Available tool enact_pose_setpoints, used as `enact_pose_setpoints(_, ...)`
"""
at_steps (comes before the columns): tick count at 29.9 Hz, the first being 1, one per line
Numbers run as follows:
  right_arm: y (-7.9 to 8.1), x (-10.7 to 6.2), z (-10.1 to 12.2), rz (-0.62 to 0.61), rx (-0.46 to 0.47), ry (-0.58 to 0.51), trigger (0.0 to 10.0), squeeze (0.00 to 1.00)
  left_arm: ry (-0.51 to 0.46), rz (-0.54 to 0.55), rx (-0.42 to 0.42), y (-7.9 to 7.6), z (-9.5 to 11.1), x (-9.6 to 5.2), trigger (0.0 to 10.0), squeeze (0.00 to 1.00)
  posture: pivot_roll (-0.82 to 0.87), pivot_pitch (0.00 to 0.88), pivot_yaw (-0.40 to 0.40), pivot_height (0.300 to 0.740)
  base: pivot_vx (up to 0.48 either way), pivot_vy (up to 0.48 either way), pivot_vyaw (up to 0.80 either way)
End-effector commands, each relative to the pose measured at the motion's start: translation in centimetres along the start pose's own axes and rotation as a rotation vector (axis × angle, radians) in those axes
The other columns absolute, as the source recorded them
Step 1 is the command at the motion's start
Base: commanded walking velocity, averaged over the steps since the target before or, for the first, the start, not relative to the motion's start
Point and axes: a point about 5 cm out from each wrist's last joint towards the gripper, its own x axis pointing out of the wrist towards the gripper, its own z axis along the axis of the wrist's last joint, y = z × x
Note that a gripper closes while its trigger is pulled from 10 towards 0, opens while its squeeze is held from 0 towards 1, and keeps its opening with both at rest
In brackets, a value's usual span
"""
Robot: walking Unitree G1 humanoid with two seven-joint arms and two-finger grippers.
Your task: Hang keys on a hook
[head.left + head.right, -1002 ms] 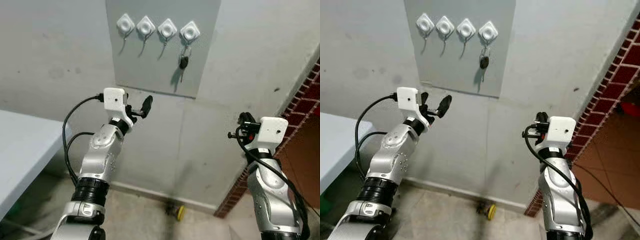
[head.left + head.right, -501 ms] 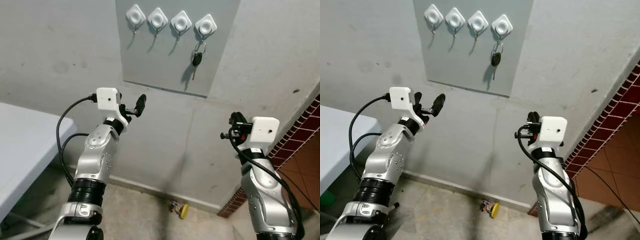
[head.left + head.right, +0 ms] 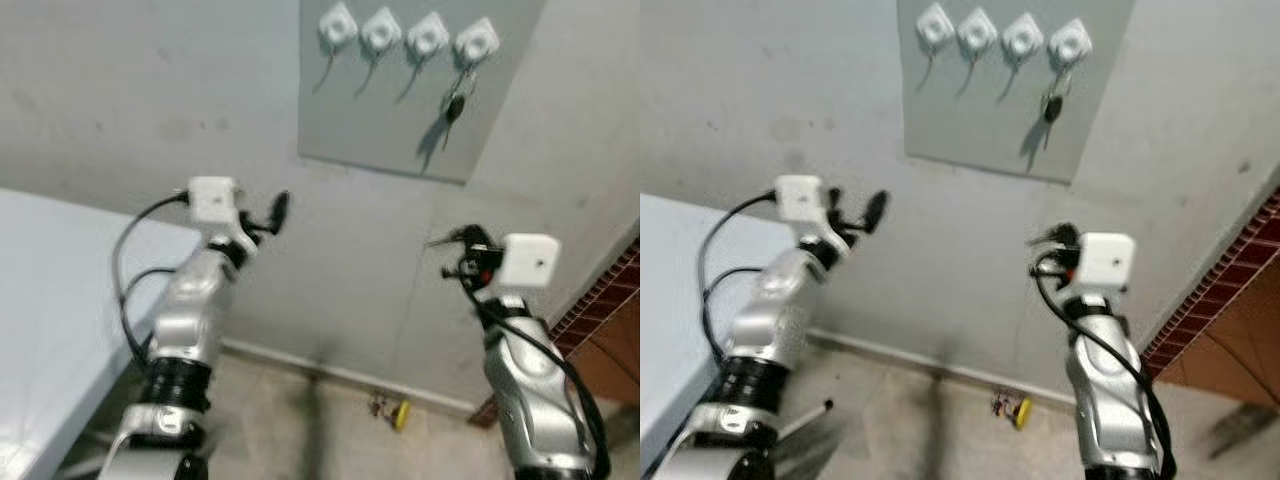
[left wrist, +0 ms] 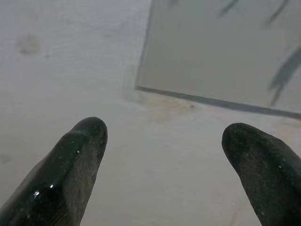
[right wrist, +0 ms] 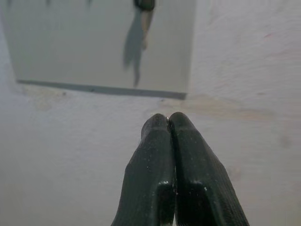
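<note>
Hanging keys (image 3: 455,100) on rightmost hook (image 3: 476,41), left gripper (image 4: 164,155) spread, right gripper (image 5: 168,123) clenched empty, table (image 3: 50,300) leftward.

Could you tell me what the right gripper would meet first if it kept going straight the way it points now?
Probably the bare wall just below the grey panel; the right gripper is shut, though depth is unclear.

White table (image 3: 50,300) at left; small yellow object (image 3: 401,413) on floor by wall; brick wall (image 3: 605,310) right.
</note>
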Motion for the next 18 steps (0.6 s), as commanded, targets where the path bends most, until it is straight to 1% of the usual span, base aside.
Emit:
enact_pose_setpoints(1,0.65,0.16,0.55,0.018,0.012,-0.022,10.0,0.0,-0.002,0.026,0.026,0.92,0.38,-0.2,10.0,0.0,0.01,0.059,-0.03,0.74,0.0,0.0,0.0)
enact_pose_setpoints(10,0.71,0.08,0.52,0.018,0.015,-0.019,10.0,0.0,0.002,0.013,0.037,0.92,0.4,-0.25,10.0,0.0,0.01,0.06,-0.028,0.74,0.0,0.0,0.0)
enact_pose_setpoints(18,0.78,0.1,0.44,0.02,0.016,-0.016,10.0,0.0,-0.003,0.002,0.04,0.9,0.43,-0.29,10.0,0.0,0.01,0.06,-0.028,0.74,0.319,0.0,0.0)
